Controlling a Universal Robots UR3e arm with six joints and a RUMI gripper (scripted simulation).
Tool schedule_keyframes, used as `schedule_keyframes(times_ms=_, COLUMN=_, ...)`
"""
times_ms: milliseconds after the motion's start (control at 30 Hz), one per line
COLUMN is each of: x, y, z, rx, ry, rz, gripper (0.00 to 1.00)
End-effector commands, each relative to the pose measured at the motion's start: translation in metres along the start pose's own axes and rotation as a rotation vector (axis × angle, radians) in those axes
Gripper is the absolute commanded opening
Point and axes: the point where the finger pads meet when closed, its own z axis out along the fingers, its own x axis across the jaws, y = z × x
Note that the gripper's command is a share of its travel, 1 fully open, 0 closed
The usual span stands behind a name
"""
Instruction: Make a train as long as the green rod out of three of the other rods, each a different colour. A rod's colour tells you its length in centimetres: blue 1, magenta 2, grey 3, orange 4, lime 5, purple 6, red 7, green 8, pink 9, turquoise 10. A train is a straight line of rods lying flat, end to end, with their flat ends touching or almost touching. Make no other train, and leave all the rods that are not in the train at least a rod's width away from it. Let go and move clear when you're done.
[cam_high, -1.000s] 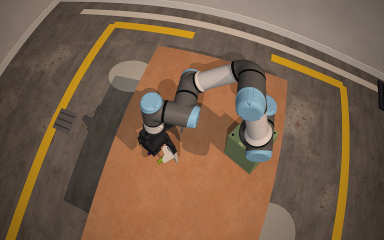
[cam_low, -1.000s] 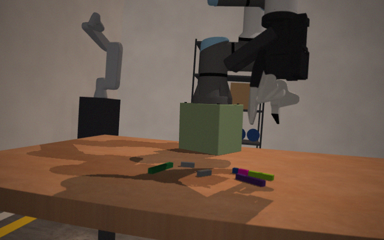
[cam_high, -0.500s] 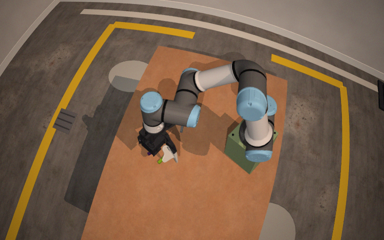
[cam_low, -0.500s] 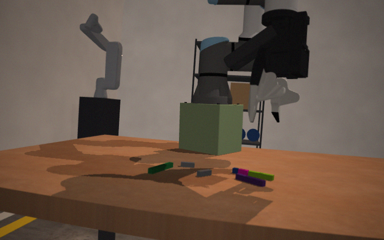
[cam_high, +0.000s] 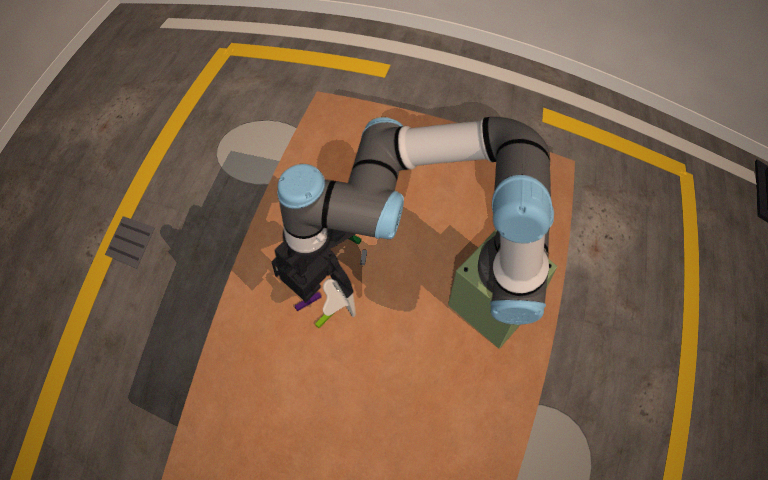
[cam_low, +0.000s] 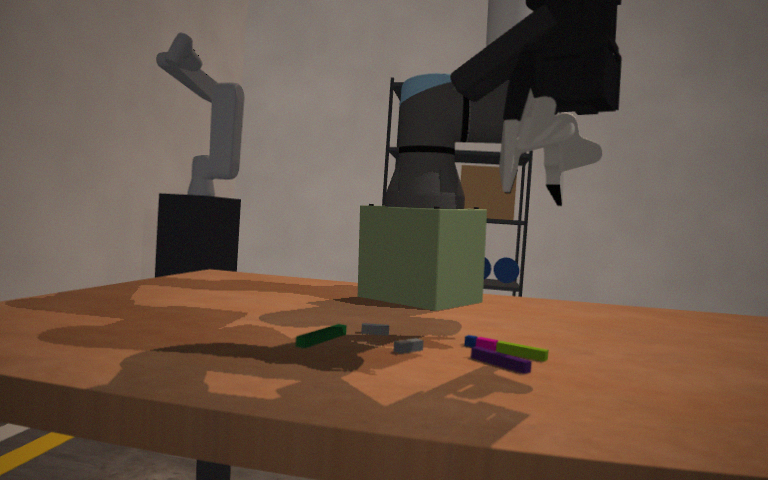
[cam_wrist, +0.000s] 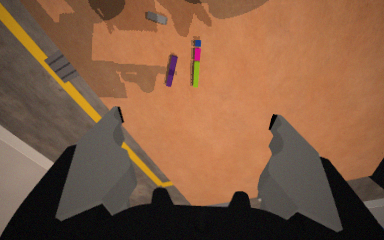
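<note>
A blue rod (cam_wrist: 197, 43), a magenta rod (cam_wrist: 197, 54) and a lime rod (cam_wrist: 196, 74) lie flat end to end in one straight line on the table; the line also shows in the side view, where the lime rod (cam_low: 522, 351) is its right end. A purple rod (cam_wrist: 171, 70) lies beside the line, about parallel, a small gap away. The dark green rod (cam_low: 320, 335) lies further left. My gripper (cam_wrist: 196, 111) (cam_low: 532, 189) is open and empty, high above the rods.
Two grey rods (cam_low: 374, 328) (cam_low: 408, 345) lie between the green rod and the line. The arm's green base box (cam_low: 421, 255) stands behind the rods. In the top view the wrist hides most rods; the lime end (cam_high: 321, 321) and the purple end (cam_high: 302, 305) show.
</note>
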Motion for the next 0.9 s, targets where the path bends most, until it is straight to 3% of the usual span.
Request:
schedule_keyframes(times_ms=0, x=-0.001, y=0.000, z=-0.020, rx=0.000, ry=0.000, rz=0.000, gripper=1.00)
schedule_keyframes(times_ms=133, x=-0.001, y=0.000, z=-0.034, rx=0.000, ry=0.000, rz=0.000, gripper=1.00)
schedule_keyframes(times_ms=367, x=-0.001, y=0.000, z=-0.044, rx=0.000, ry=0.000, rz=0.000, gripper=1.00)
schedule_keyframes(times_ms=867, x=-0.001, y=0.000, z=-0.047, rx=0.000, ry=0.000, rz=0.000, gripper=1.00)
